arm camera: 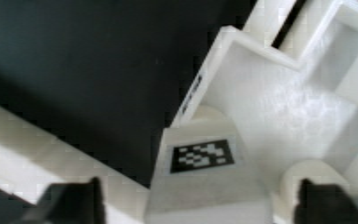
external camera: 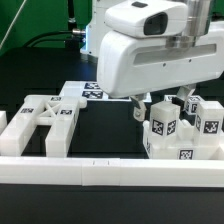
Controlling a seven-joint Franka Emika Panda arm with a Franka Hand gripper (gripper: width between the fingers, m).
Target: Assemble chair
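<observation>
tabletop (external camera: 105, 135) black w/ chair parts (external camera: 50, 118), white front rail (external camera: 110, 172), bright green backdrop (external camera: 30, 60)

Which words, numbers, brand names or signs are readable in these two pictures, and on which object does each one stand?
No words, numbers or brand names can be read in either view.
Square black-and-white tags on the white chair parts: coded patterns only, no letters.
Wrist view: the clearest tag there is a blurred pattern, no text.

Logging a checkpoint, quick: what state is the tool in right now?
The tool: open, its fingers standing either side of a tagged white chair part, with no grip on it yet.
</observation>
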